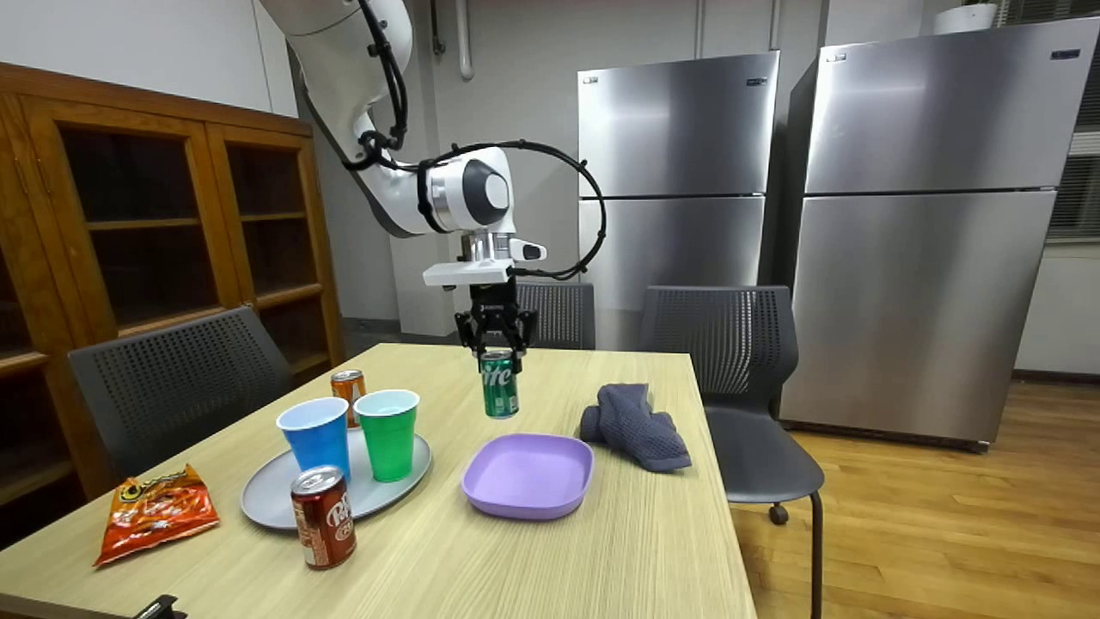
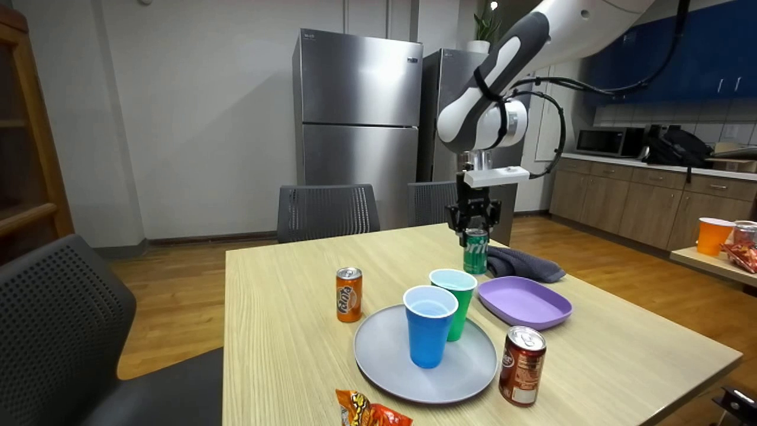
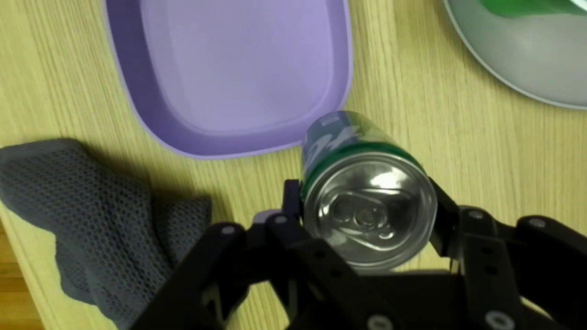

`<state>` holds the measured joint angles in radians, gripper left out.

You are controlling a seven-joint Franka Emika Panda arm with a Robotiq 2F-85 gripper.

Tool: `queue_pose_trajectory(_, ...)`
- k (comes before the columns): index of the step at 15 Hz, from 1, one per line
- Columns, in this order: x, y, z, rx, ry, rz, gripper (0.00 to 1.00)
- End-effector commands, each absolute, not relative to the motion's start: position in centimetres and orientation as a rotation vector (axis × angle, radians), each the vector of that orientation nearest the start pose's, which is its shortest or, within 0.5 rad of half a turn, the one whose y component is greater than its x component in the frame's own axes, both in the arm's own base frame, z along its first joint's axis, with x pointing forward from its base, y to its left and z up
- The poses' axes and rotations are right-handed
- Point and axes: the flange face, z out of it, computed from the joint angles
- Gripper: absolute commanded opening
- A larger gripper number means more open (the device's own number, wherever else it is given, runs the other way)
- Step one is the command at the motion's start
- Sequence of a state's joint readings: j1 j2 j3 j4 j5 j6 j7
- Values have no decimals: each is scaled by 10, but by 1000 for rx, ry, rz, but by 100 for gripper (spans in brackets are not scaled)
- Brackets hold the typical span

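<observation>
A gripper (image 1: pixel 498 361) is holding a green can (image 1: pixel 500 393).
Half-spread jaws are clasping its sides near a purple tray (image 1: pixel 528 475).

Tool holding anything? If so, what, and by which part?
Yes: the tool grips the green soda can by opposite sides of its upper end, near the top rim, lid facing up.

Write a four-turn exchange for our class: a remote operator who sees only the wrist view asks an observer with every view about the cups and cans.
Operator: My claw grips a green can. What else stands on the gray plate with the green cup?
Observer: A blue cup, visible in both exterior views.
Operator: Are there more cans on the table?
Observer: Yes, an orange can and a dark red can stand near the plate.
</observation>
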<state>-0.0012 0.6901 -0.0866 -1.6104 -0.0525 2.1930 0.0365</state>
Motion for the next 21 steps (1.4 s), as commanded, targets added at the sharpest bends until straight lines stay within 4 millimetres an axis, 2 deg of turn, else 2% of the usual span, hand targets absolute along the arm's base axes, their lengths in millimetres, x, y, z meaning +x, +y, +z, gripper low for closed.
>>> queue_pose_trajectory(1,659,-80,225,-3230,168,183,38)
queue_pose_trajectory(5,646,-101,220,-3215,221,184,38)
queue_pose_trajectory(13,628,-129,214,-3217,296,188,38)
queue_pose_trajectory(18,621,-151,208,-3228,346,168,38)
queue_pose_trajectory(21,619,-156,201,-3234,355,135,38)
